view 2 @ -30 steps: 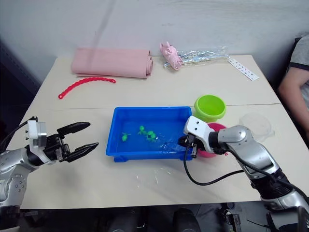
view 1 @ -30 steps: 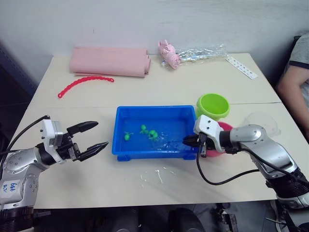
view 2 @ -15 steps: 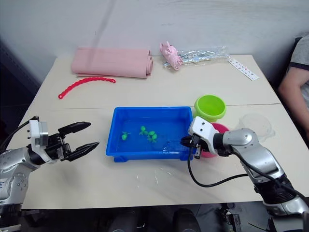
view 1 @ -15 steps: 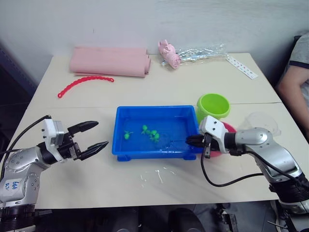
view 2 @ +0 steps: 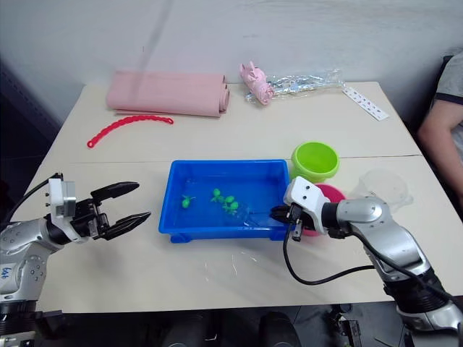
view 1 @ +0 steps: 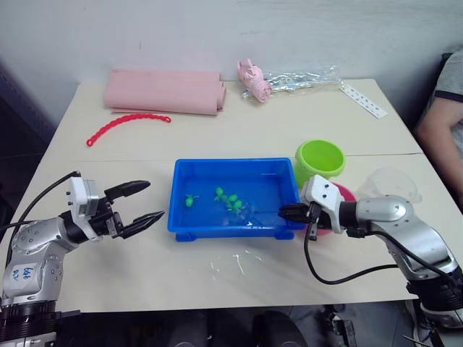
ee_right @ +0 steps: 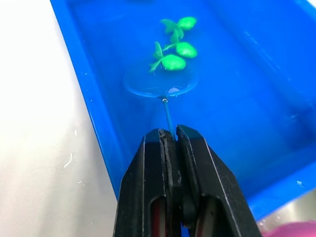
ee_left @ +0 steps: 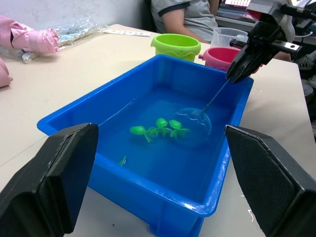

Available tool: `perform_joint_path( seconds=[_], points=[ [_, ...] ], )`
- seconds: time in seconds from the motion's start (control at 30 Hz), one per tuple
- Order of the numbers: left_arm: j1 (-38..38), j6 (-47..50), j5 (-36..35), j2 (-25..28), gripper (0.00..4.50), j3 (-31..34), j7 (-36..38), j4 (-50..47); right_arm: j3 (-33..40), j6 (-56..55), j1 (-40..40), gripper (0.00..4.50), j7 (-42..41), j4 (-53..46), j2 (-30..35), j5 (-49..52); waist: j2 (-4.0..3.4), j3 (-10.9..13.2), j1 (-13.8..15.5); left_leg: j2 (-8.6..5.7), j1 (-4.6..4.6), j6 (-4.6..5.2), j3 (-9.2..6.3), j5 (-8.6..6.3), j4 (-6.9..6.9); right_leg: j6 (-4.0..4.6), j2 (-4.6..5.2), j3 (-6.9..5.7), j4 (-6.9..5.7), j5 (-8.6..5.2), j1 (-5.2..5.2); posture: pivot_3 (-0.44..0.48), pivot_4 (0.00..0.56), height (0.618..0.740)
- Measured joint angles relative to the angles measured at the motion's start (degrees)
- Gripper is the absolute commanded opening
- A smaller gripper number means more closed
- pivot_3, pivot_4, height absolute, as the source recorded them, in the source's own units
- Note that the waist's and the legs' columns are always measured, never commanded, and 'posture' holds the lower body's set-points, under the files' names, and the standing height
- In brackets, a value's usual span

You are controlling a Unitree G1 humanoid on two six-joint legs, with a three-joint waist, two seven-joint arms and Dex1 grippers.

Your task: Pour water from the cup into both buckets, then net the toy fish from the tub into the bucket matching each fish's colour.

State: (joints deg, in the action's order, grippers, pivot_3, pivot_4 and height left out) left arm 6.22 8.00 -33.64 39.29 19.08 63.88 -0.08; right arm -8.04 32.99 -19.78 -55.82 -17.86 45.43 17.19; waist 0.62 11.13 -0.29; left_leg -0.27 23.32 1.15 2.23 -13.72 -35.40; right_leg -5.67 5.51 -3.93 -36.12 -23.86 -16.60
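The blue tub (view 1: 226, 225) holds water and four green toy fish (view 1: 230, 199), three of them near its middle. My right gripper (view 1: 283, 212) is at the tub's right end, shut on the thin blue handle of a small round net (ee_right: 162, 85). The net's hoop lies in the water just beside the nearest fish (ee_right: 173, 62). Left of the tub, my left gripper (view 1: 155, 199) hovers open and holds nothing. The lime green bucket (view 1: 319, 158) stands off the tub's far right corner. The pink bucket (ee_left: 222, 55) is partly hidden behind my right gripper. The clear cup (view 1: 391, 184) sits to its right.
A rolled pink cloth (view 1: 165, 92), a red chain (view 1: 123, 124), a bundled-up pink cloth, a clear plastic bag (view 1: 300, 78) and a white strip (view 1: 362, 100) lie along the far side. A person (view 1: 441, 116) sits at the right edge. Water drops (view 1: 235, 262) mark the table in front of the tub.
My right gripper has drawn back slightly to the right with the net handle, and the hoop has shifted in the water. The left gripper stays open and has barely moved.
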Motion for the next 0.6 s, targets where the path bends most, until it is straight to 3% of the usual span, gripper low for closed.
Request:
perform_joint_path(
  seconds=[0.33, 0.6],
  points=[
    [-0.01, -0.68, 0.16, -0.21, 4.47, -0.45, 0.76, 1.09, 2.72, 0.09, 2.85, 0.00, -1.21, -1.72, 2.16, 1.91, 0.00, 0.00, 0.02, 0.00, 0.00, 0.00, 0.00, 0.00, 0.05, 0.00, 0.00, -0.02, 0.06, 0.00, 0.01, 0.000, 0.150, 0.740],
    [0.07, -0.96, 0.16, -0.21, 4.47, -0.74, 2.03, 1.40, 8.98, -0.94, 4.39, 0.00, -0.10, -2.32, 0.69, 5.03, 0.00, 0.01, 0.07, 0.00, 0.00, 0.00, 0.01, 0.00, 0.06, 0.00, 0.00, -0.03, 0.07, 0.00, 0.01, 0.000, 0.150, 0.740]
  ],
)
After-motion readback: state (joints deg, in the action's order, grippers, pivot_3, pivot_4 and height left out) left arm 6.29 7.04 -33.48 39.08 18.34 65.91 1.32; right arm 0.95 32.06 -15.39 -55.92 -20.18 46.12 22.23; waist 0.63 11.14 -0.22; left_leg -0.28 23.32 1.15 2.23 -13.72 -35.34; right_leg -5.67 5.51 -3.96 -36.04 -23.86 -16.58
